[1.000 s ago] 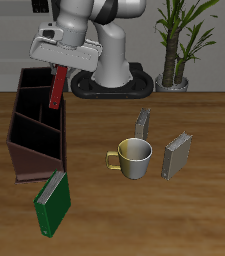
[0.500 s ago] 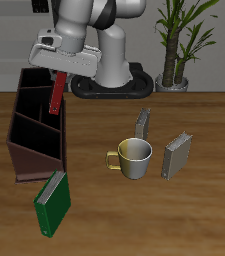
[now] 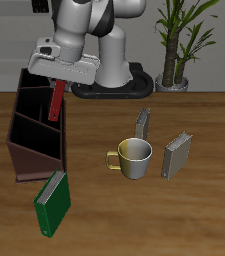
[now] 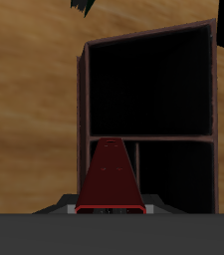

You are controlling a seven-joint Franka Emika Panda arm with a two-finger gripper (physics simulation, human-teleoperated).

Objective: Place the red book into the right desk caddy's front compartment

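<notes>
While clamped in the gripper (image 3: 57,86), slim red book (image 3: 56,101) is hung over dark wooden right desk caddy (image 3: 36,130) | partitioned dark slots (image 4: 151,90) are seen from both wrist and exterior.

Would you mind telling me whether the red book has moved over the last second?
Yes. The red book, held in the gripper, has shifted slightly farther down toward the right desk caddy.

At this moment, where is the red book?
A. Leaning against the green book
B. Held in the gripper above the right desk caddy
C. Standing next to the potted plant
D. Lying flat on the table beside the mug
B: the red book hangs from the gripper over the open top of the right desk caddy, clear of the table.
</notes>
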